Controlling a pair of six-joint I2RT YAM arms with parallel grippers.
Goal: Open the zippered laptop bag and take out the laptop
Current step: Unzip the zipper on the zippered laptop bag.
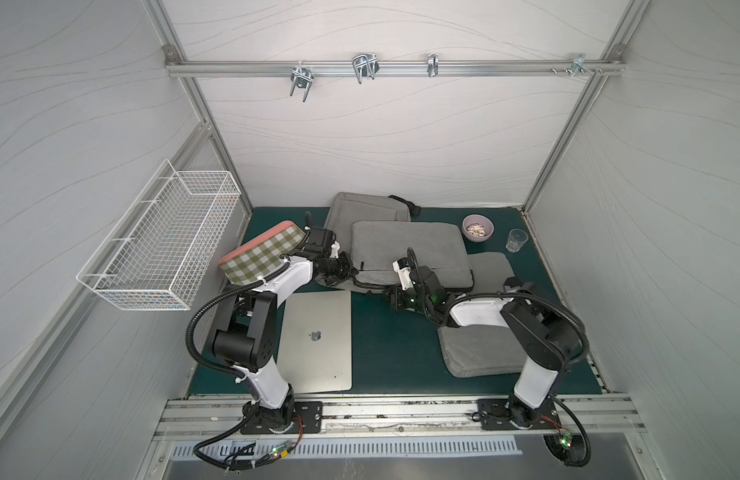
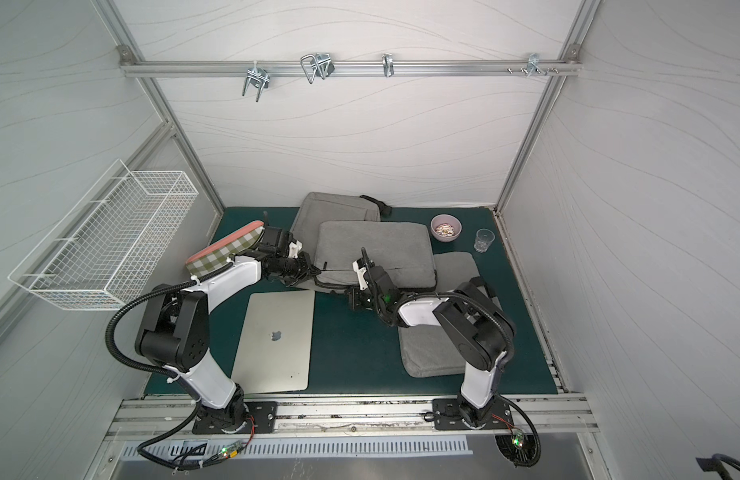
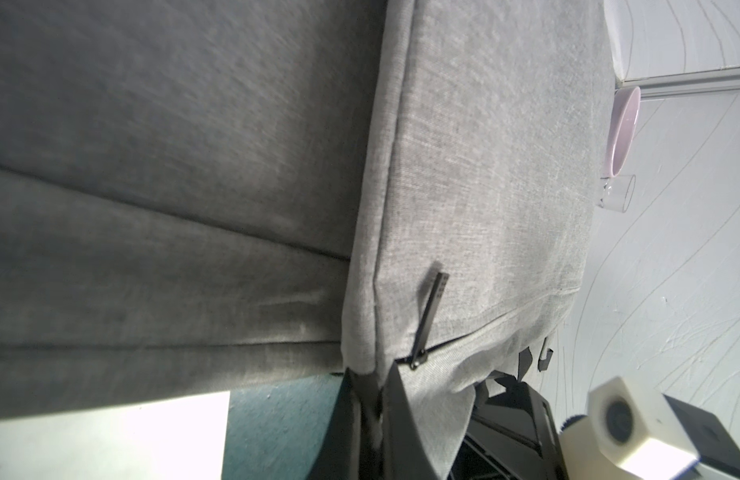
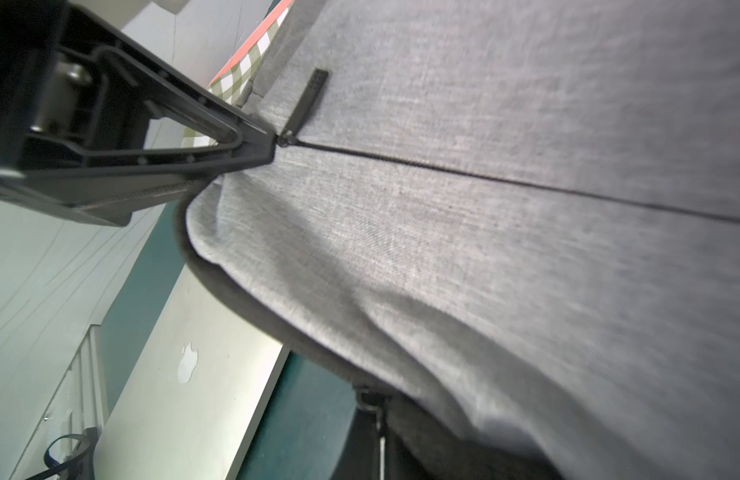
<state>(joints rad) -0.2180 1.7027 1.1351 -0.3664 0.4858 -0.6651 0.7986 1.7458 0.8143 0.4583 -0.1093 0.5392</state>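
Observation:
The grey zippered laptop bag (image 1: 410, 249) (image 2: 376, 245) lies mid-mat on top of another grey bag. My left gripper (image 1: 348, 274) (image 3: 378, 399) is shut on the fabric of its front left corner. Beside that corner a black pocket zipper tab (image 3: 430, 307) (image 4: 308, 99) stands up. My right gripper (image 1: 388, 292) (image 4: 376, 415) is shut at the bag's dark front zipper edge, with a small metal zipper pull (image 4: 368, 399) at its fingertips. A closed silver laptop (image 1: 318, 340) (image 2: 275, 340) lies on the mat in front of the bag. The bag's inside is hidden.
Other grey bags (image 1: 480, 349) lie behind (image 1: 368, 205), to the right (image 1: 491, 270) and under the right arm. A green checked case (image 1: 262, 253) leans at the left. A pink bowl (image 1: 477, 227) and a glass (image 1: 516, 240) stand at the back right. A wire basket (image 1: 160, 237) hangs on the left wall.

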